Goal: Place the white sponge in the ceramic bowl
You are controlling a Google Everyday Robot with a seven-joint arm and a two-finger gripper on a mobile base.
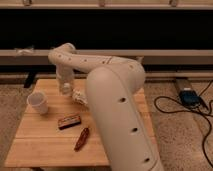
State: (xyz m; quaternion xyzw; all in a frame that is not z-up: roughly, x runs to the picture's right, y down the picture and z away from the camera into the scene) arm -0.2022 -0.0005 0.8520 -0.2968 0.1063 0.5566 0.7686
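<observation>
My gripper (71, 93) hangs low over the back left of the wooden table (45, 145), at the end of the white arm that bends down from the upper left. It is shut. A small pale lump, seemingly the white sponge (79, 96), lies right against the gripper's right side. Whether the gripper holds it cannot be told. The ceramic bowl is hidden behind the thick white arm segment (120, 120) that crosses the right half of the table.
A small white cup (38, 102) stands at the table's left. A dark brown bar (69, 121) and a reddish-brown oblong item (81, 139) lie in front of the gripper. A blue box (189, 96) and black cables lie on the floor to the right.
</observation>
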